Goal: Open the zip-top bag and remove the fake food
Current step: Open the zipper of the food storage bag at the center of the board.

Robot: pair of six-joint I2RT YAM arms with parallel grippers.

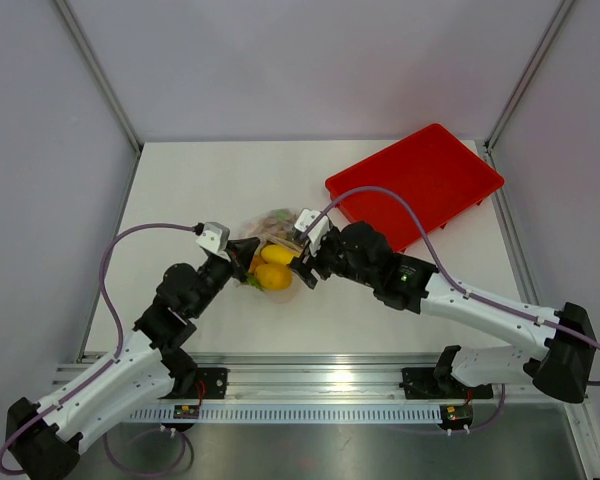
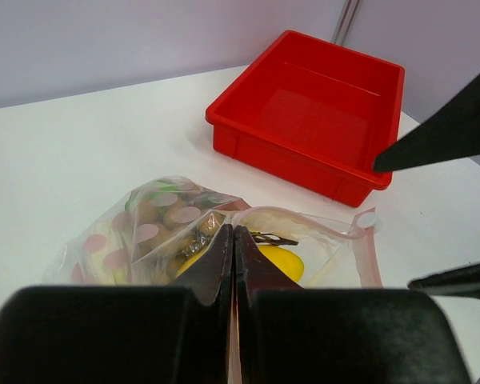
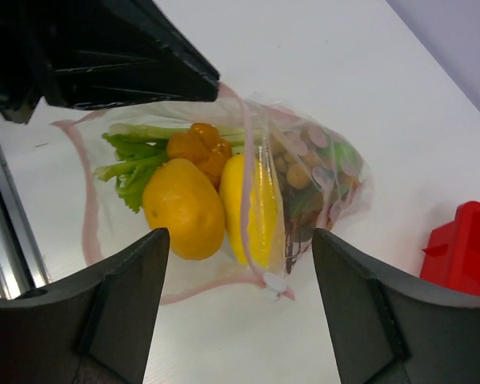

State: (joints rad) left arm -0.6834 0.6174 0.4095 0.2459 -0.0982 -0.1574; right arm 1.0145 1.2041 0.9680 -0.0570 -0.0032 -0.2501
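Note:
The zip-top bag (image 1: 272, 225) lies mid-table, its pink-strip mouth spread open toward the arms. The fake food (image 1: 273, 275) sits in the mouth: a yellow lemon (image 3: 184, 208), another yellow piece (image 3: 248, 204), orange pieces (image 3: 200, 144), green celery (image 3: 132, 164) and tan balls (image 3: 292, 172) deeper inside. My left gripper (image 2: 234, 232) is shut on the upper lip of the bag (image 2: 160, 220), with a yellow piece (image 2: 282, 260) just beyond it. My right gripper (image 3: 240, 244) is open and empty, above the mouth of the bag (image 3: 316, 172) and its white slider (image 3: 274, 282).
A red rectangular tray (image 1: 415, 182) stands at the back right, also seen in the left wrist view (image 2: 308, 112) and at the edge of the right wrist view (image 3: 464, 248). Both grippers (image 1: 242, 256) (image 1: 302, 262) crowd the bag mouth. An aluminium rail runs along the near edge.

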